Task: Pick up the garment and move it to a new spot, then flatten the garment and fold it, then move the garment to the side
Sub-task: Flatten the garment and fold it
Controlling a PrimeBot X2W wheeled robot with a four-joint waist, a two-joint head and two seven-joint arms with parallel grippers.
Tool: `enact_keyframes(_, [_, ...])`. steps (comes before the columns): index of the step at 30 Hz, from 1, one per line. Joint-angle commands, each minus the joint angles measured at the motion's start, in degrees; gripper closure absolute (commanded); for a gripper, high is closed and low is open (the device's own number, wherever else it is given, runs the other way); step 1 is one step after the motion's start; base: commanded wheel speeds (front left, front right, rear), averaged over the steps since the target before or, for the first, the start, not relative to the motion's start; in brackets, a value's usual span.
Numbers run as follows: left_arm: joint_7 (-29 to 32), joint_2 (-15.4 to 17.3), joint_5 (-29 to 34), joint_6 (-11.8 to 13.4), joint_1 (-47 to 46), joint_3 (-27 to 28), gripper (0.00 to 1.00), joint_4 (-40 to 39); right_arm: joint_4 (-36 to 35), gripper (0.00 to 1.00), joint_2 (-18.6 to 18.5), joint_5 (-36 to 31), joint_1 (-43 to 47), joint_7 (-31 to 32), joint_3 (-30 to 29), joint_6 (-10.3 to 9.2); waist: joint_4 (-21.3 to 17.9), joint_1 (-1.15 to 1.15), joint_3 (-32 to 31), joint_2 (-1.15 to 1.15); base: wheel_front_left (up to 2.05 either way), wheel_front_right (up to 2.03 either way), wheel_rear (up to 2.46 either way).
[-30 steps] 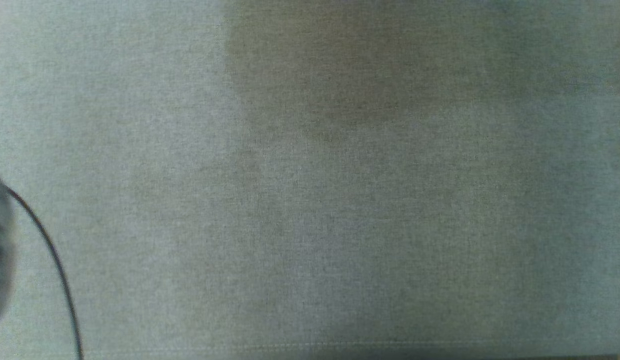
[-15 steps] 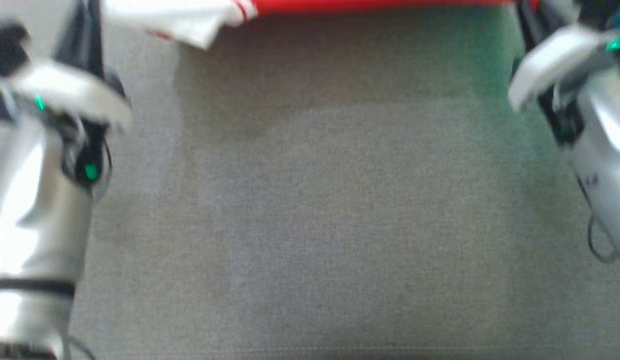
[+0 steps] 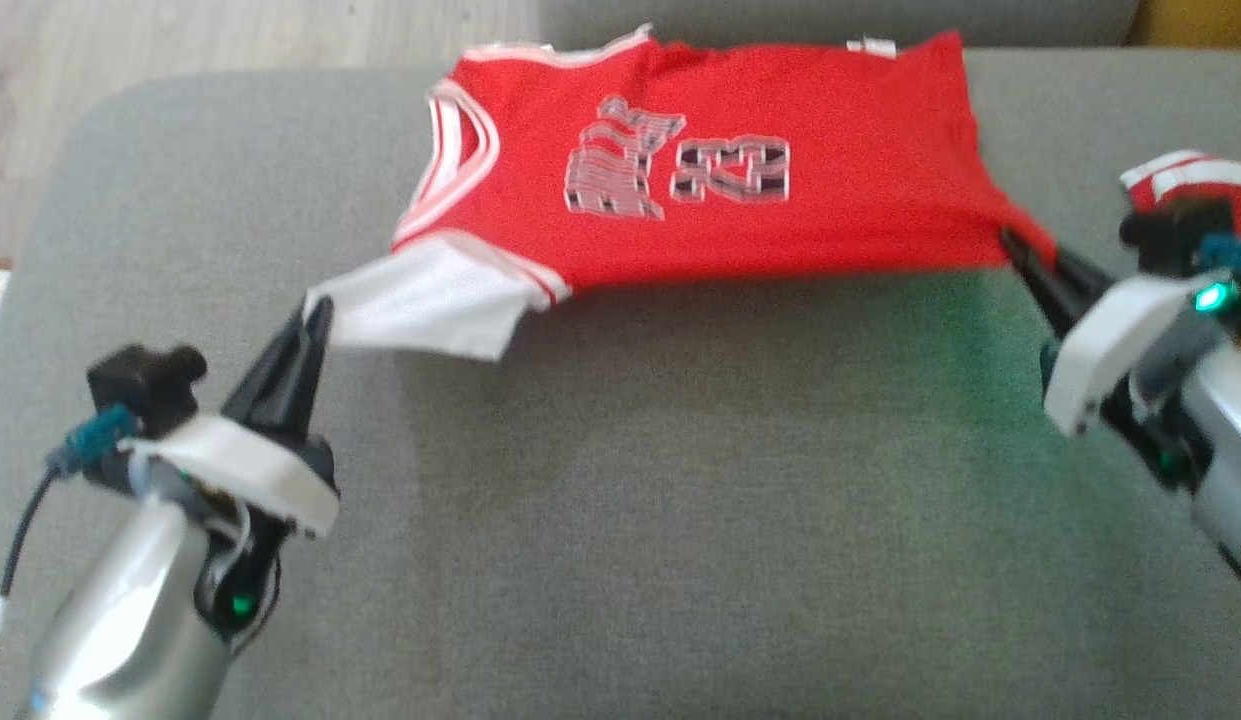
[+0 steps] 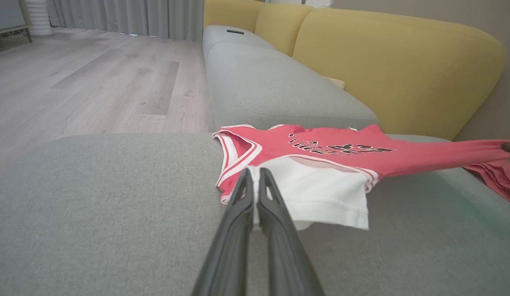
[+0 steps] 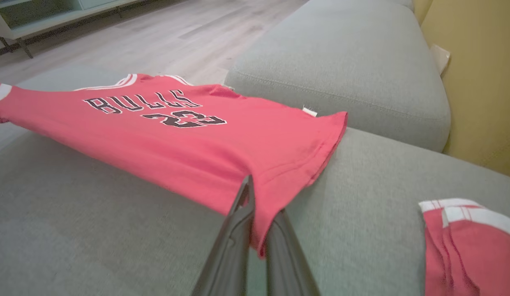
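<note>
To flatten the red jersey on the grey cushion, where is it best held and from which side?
By its two near corners, from the robot's side: white sleeve at one end, red hem corner at the other. The left gripper and right gripper are shut there, and the jersey spans taut between them.

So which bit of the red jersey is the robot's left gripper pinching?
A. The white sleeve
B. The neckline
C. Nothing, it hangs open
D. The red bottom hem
A: the left gripper is shut on the edge of the white sleeve of the red Bulls jersey, while the right gripper pinches the red hem corner.
</note>
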Motion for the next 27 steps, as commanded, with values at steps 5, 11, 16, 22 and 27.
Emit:
enact_keyframes(5, [1.94, 3.88, -1.17, 0.98, 3.46, 1.55, 1.00, -5.96, -5.10, 1.00, -4.90, 3.16, 5.74, 2.64, 1.69, -0.05, 0.09, 0.00, -3.78, 0.00, 0.00, 0.00, 0.00])
enact_keyframes(11, [4.85, 6.43, -1.98, 3.00, 11.84, 0.82, 1.00, -13.22, -10.18, 1.00, -8.54, 6.54, 12.74, 5.88, 2.61, -0.05, -0.23, 0.00, -6.81, 0.00, 0.00, 0.00, 0.00])
enact_keyframes(16, [7.97, 9.13, -2.86, 5.08, 18.86, 0.48, 1.00, -20.95, -15.09, 1.00, -11.99, 8.84, 18.13, 9.86, 3.29, -0.05, -0.52, 0.00, -8.10, 0.00, 0.00, 0.00, 0.00])
enact_keyframes(22, [10.45, 11.72, -2.35, 7.00, 20.68, 0.89, 1.00, -27.23, -18.82, 1.00, -14.46, 9.98, 19.92, 14.30, 1.05, -0.05, -0.93, 0.00, -6.90, 0.00, 0.00, 0.00, 0.00])
enact_keyframes(27, [11.76, 12.18, -1.11, 6.31, 15.80, 0.65, 1.00, -26.89, -19.34, 1.00, -13.22, 8.62, 18.07, 19.31, -0.51, -0.05, -1.54, 0.00, -4.03, 0.00, 0.00, 0.00, 0.00])
